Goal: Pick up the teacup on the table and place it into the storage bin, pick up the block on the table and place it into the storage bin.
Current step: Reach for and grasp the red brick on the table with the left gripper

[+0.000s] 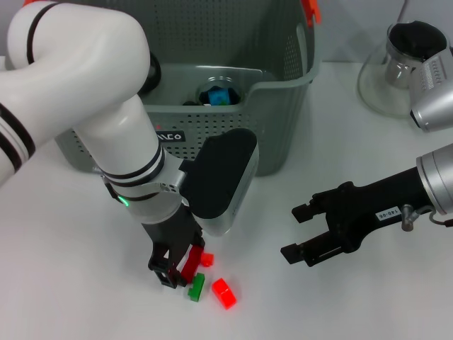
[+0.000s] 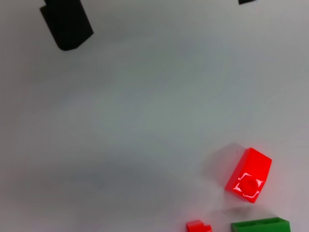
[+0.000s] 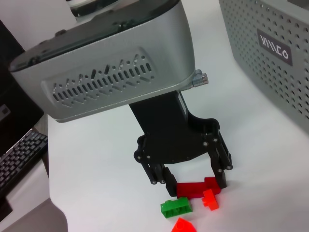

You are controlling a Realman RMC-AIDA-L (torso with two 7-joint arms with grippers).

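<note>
My left gripper (image 1: 180, 269) is down on the table in front of the grey storage bin (image 1: 283, 113), closing on a long dark red block (image 1: 191, 261). In the right wrist view its fingers (image 3: 170, 186) are at both ends of that block (image 3: 195, 187), which rests on the table. A small bright red piece (image 1: 207, 259), a green block (image 1: 197, 287) and a bright red block (image 1: 224, 292) lie close by. The teacup (image 1: 216, 94) sits inside the bin with something blue in it. My right gripper (image 1: 296, 232) is open and empty, right of the blocks.
A glass and metal vessel (image 1: 400, 67) stands at the back right. The bin's perforated wall with its black label (image 3: 275, 46) shows in the right wrist view. A keyboard (image 3: 19, 154) lies beyond the table edge.
</note>
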